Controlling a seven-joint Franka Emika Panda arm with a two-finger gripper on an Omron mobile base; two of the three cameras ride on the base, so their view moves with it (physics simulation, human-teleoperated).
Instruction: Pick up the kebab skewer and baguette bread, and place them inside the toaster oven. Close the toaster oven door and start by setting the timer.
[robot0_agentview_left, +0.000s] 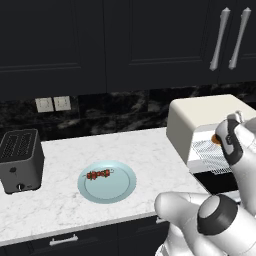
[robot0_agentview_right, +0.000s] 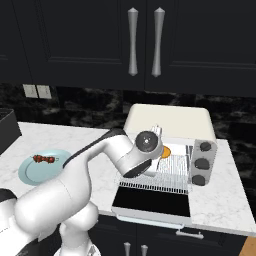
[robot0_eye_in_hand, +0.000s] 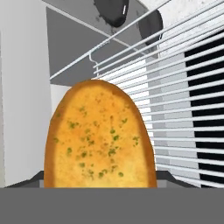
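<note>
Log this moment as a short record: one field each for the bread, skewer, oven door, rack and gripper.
baguette bread: between the fingers, over the wire rack at the mouth of the toaster oven
kebab skewer: lying on the pale blue plate on the counter
toaster oven door: open, folded down flat
wire rack: pulled partly out over the door
gripper: closed on the bread
slot toaster: far left of the counter

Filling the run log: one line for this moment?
phase: loading bread | end effector: shut on baguette bread, over wire rack | toaster oven door: open | kebab skewer: on plate
</note>
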